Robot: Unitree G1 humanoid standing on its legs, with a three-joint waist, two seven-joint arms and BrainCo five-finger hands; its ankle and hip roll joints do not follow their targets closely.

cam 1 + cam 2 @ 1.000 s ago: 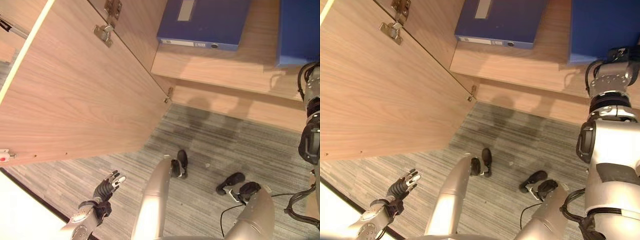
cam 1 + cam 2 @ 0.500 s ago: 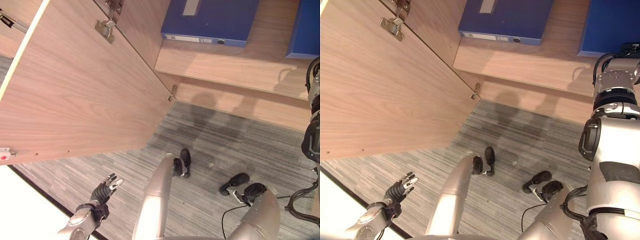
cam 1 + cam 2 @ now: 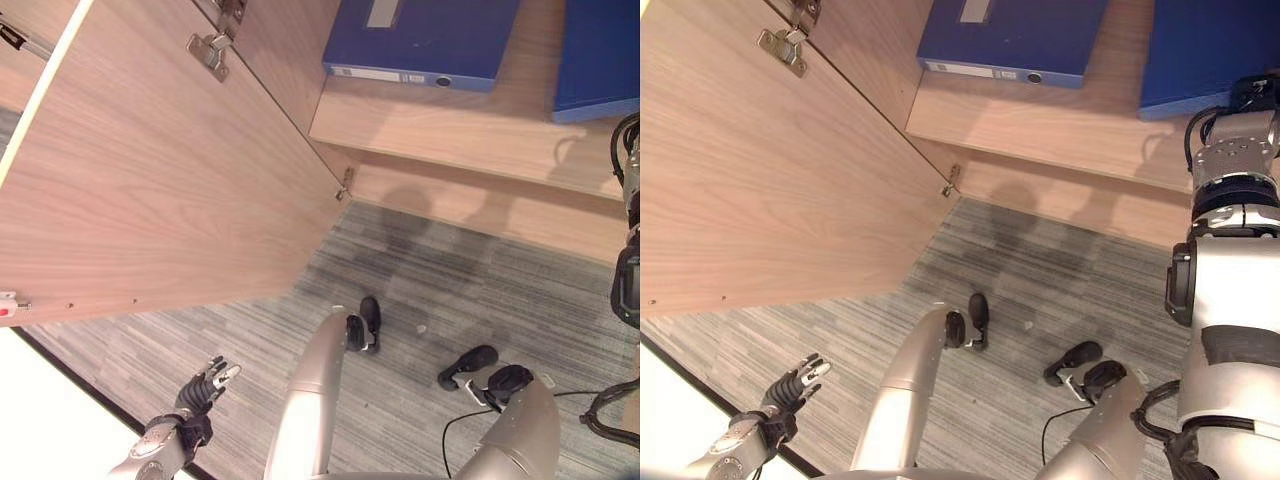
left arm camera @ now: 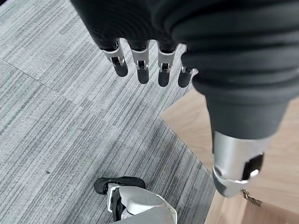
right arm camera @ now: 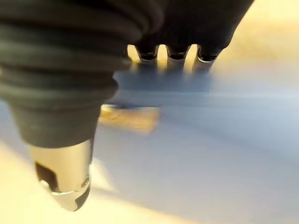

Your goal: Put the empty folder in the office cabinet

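Above the carpet (image 3: 420, 270), left hand (image 3: 205, 385), fingers straight.

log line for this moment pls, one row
left hand: open, idle over carpet | right hand: on blue folder on cabinet shelf | cabinet door: open

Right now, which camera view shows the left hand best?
The left wrist view: the left hand hangs well above the carpet, fingers straight. Both eye views show it small, low by the open cabinet door.
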